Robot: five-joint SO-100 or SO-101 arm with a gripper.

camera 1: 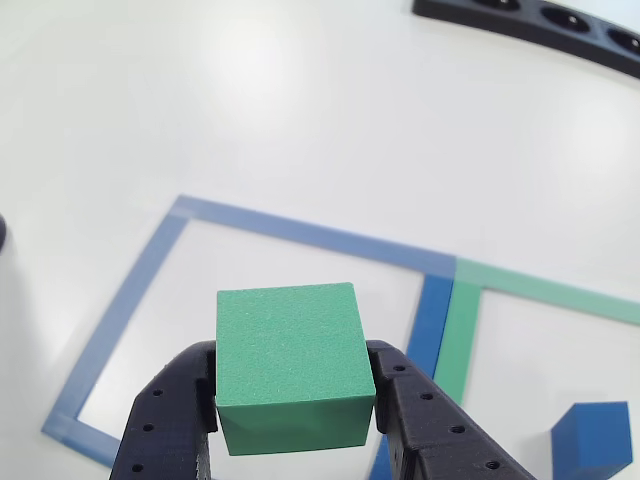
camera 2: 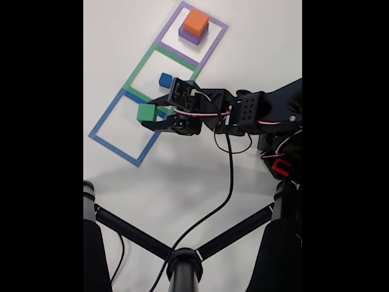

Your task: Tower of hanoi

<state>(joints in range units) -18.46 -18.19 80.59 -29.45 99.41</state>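
Blocks of the tower of hanoi are spread over the white table (camera 2: 182,176). The green block (camera 1: 292,365) is held in the end effector (camera 1: 292,400), whose two dark fingers (camera 1: 170,410) press on its left and right sides. In the fixed view the green block (camera 2: 146,112) sits over the blue tape square (camera 2: 103,139). I cannot tell if it touches the table or hangs just above it.

The green block looks like matte foam, so it is likely very light and a little squishy. Its dull skin should not slip much. A gentle squeeze on two flat, opposite sides, near the middle, looks like the best hold. A hard squeeze might dent it.

Now the count. There are four blocks: one green, one small blue block (camera 2: 165,79), one orange block (camera 2: 196,22) and one flat purple block (camera 2: 190,36). The orange one sits on top of the purple one inside the purple tape square (camera 2: 217,41). The blue block sits alone in the green tape square (camera 2: 138,70). There are three tape squares in a row, each touching the next. There is one arm with one end effector.
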